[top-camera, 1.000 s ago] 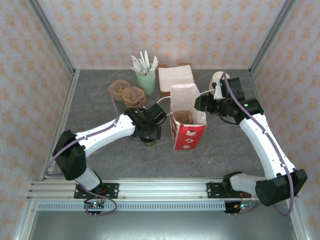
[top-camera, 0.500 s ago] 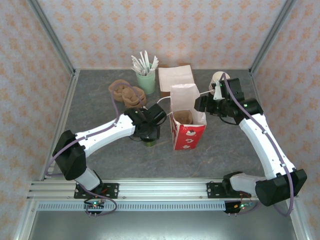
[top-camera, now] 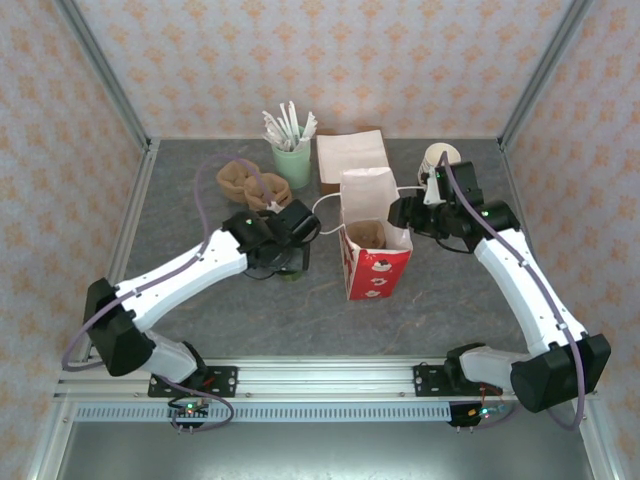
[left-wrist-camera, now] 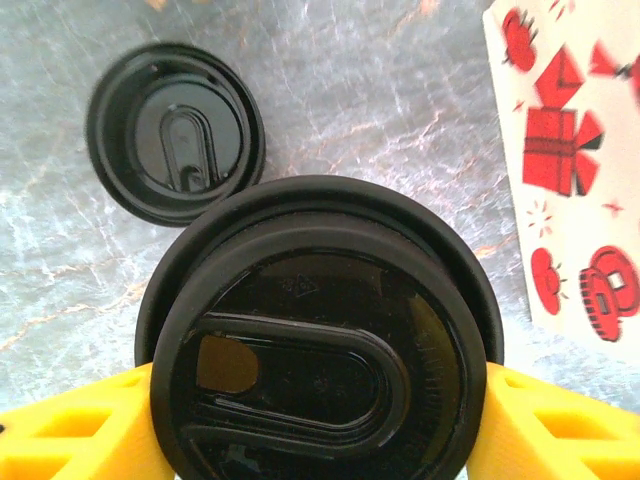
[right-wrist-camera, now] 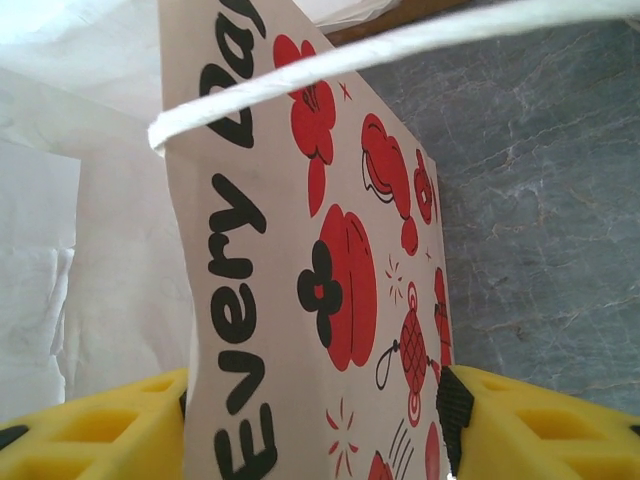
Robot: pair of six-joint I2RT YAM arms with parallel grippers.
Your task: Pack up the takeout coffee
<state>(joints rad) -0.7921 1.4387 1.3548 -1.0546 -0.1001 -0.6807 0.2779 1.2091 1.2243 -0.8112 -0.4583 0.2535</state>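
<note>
Black-lidded takeout coffee point(left-wrist-camera: 320, 340) sits clamped in my left gripper point(left-wrist-camera: 320, 412), a loose lid point(left-wrist-camera: 175, 130) just beside, the red-and-white bag point(right-wrist-camera: 330, 250) close by. My right gripper point(right-wrist-camera: 315, 420) pinches the bag's wall; bare grey table point(left-wrist-camera: 380, 90) lies around.

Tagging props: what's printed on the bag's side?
The bag is white with red motifs and black lettering; clearest in the right wrist view.

The takeout coffee point(left-wrist-camera: 320, 340) has a glossy black lid, same as the loose lid point(left-wrist-camera: 175, 130) past the left claw point(left-wrist-camera: 320, 425), whose fingers point(left-wrist-camera: 70, 430) are yellow. The paper bag point(right-wrist-camera: 330, 300) in the right claw point(right-wrist-camera: 310, 420): white, red doodles, black lettering. Grey marbled tabletop point(left-wrist-camera: 400, 80).
</note>
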